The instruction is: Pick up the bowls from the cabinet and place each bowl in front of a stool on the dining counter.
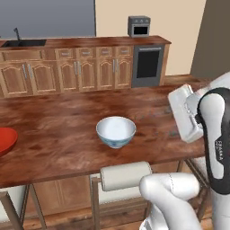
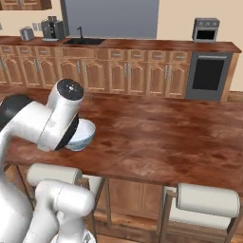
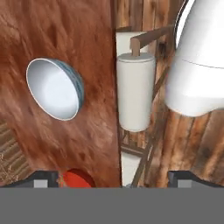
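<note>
Bowl, deep white with blue floral outside: upright, mouth upward, round with no long axis, on the long dark reddish-brown wood-grain dining counter, near its front edge. Stool with off-white cylindrical padded top on thin brown frame: just below that edge, directly before the bowl, cylinder lying parallel to the edge. Bowl, shallow glossy red: same counter, well apart to the left. Gripper: fingers spread wide, holding nothing, above the counter edge.

Two bowls: white, red; three stools
</note>
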### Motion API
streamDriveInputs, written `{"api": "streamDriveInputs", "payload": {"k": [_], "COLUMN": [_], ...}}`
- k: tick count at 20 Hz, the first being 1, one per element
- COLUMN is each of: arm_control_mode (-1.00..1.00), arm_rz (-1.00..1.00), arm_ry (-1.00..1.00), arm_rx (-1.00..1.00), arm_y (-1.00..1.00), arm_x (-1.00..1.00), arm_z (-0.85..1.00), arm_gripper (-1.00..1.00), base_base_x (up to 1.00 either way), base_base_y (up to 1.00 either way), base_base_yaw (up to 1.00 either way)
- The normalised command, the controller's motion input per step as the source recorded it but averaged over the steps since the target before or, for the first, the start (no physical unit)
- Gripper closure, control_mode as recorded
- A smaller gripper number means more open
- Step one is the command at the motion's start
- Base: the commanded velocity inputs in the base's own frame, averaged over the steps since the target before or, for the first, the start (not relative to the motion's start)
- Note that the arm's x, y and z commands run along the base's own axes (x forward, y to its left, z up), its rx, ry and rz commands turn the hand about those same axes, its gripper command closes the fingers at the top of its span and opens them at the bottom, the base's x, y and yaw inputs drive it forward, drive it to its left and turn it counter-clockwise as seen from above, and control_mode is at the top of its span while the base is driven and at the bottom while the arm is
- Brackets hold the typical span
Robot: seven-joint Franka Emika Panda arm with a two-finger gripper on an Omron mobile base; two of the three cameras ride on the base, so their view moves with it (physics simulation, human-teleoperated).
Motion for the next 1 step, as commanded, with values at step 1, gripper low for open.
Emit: {"api": "streamDriveInputs", "payload": {"k": [1], "arm_control_mode": [-1.0], "arm_rz": [-0.1], "arm_ry": [0.0], "arm_rx": [0.0], "arm_y": [-0.46], "arm_x": [-1.0], "arm_z": [0.93], "arm_gripper": [-1.0], "base_base_x": [0.0], "base_base_y": [0.0], "base_base_yaw": [0.0]}}
